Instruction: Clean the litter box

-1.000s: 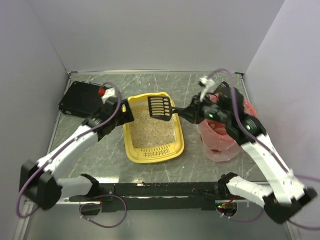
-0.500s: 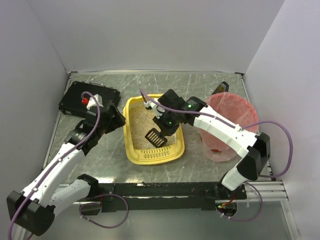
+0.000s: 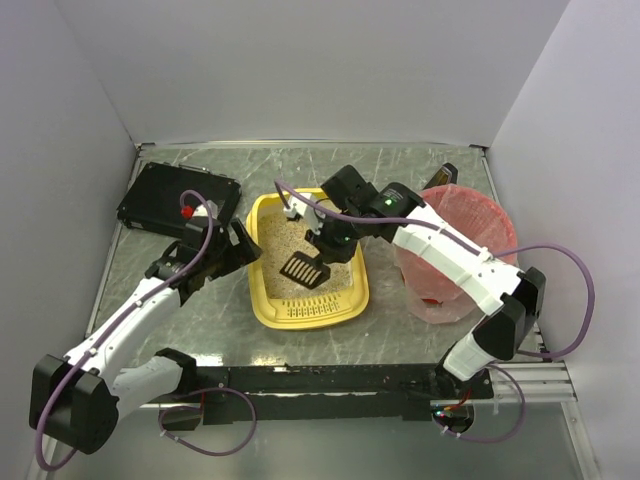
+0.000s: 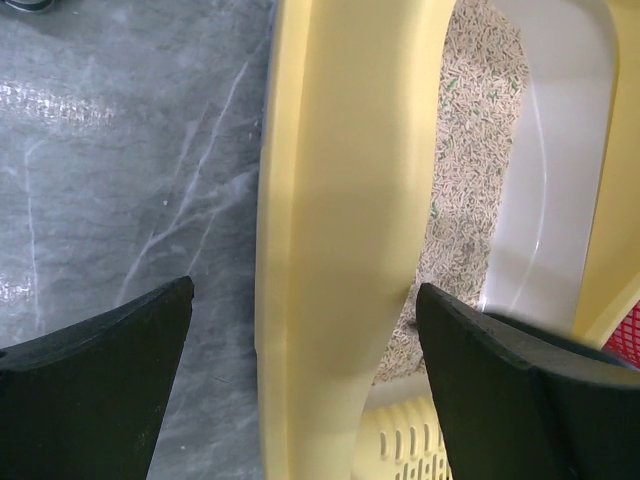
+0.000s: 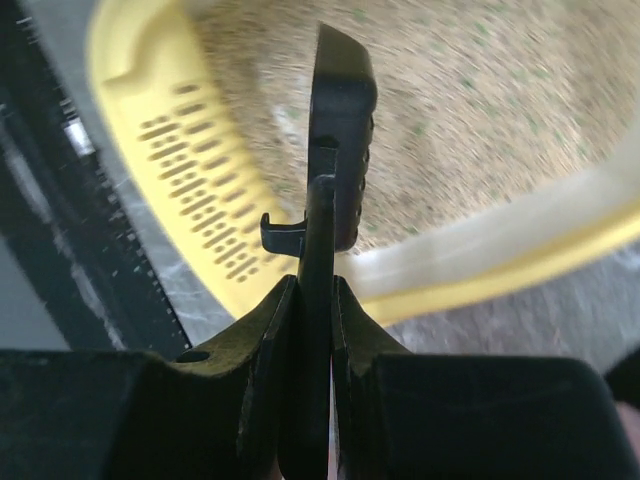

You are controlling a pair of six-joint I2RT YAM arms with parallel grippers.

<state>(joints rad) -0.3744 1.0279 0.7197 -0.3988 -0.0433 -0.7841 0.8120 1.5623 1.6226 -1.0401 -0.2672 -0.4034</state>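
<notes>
Currently gripping black slotted plastic scoop [image 3: 300, 268] in right jaws over yellow plastic litter box [image 3: 305, 312]; holding left jaws wide, empty, astride its rim.

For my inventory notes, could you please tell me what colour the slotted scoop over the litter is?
Black; the scoop shows best in the top external view.
</notes>
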